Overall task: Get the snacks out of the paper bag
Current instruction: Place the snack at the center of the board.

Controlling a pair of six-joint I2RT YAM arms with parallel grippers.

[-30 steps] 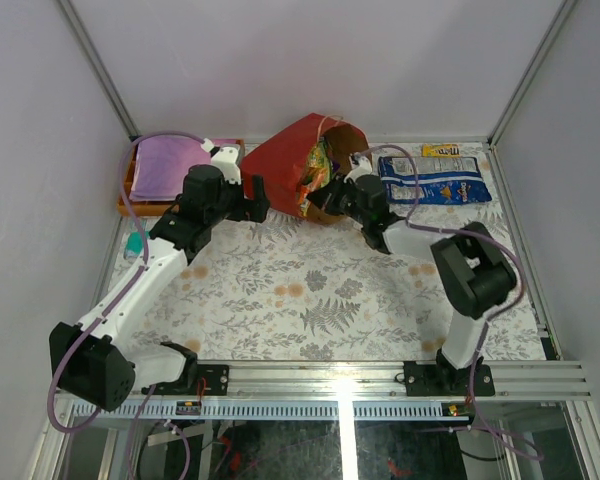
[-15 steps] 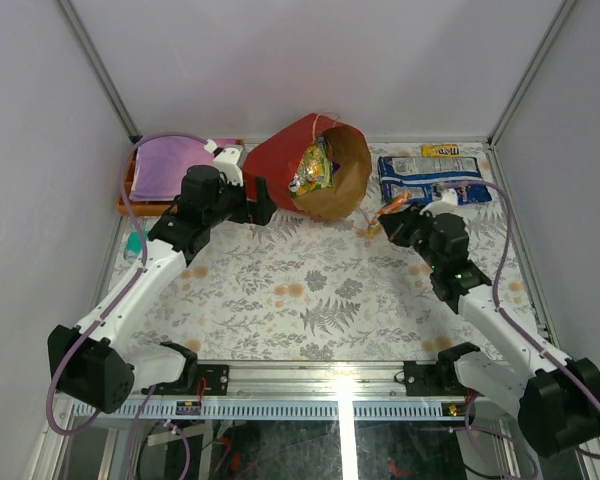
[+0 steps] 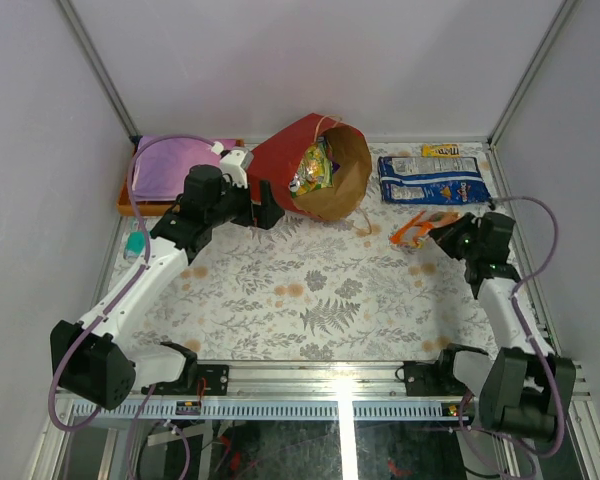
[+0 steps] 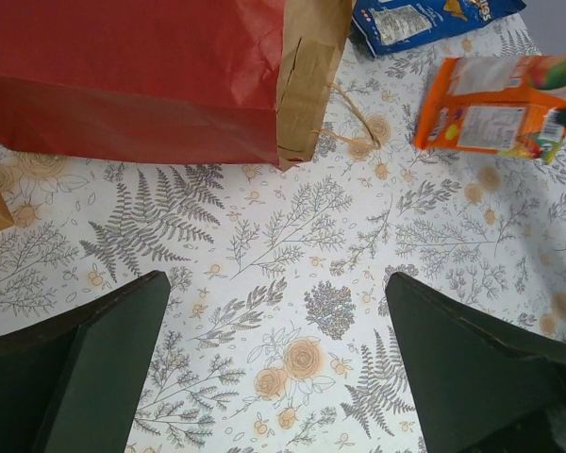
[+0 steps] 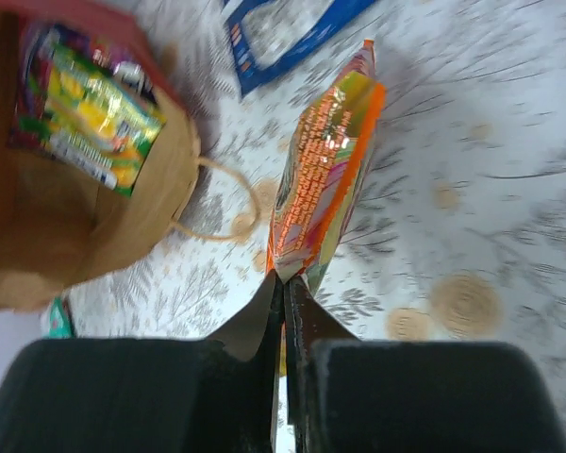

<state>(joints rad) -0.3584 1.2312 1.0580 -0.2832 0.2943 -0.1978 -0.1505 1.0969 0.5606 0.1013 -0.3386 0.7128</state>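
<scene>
The red paper bag [image 3: 310,165] lies on its side at the back, mouth facing right, with green/yellow candy bags [image 3: 313,170] inside; they also show in the right wrist view [image 5: 94,113]. My right gripper [image 3: 442,229] is shut on the edge of an orange packet [image 3: 418,229] and holds it right of the bag's mouth [image 5: 325,175]. My left gripper [image 3: 262,200] is open and empty beside the bag's red side [image 4: 141,80]. A blue-white bag [image 3: 432,178] and a small yellow bar [image 3: 440,150] lie at the back right. A teal packet [image 3: 134,243] lies at the left edge.
An orange tray [image 3: 126,195] with a flat purple item [image 3: 170,165] stands at the back left. The bag's loop handle [image 3: 363,222] lies on the floral cloth. Metal frame posts and walls close in the back and sides.
My right gripper has pulled the orange packet out of the bag and carried it right, away from the mouth. The bag's mouth has opened up. The left arm has barely moved.
</scene>
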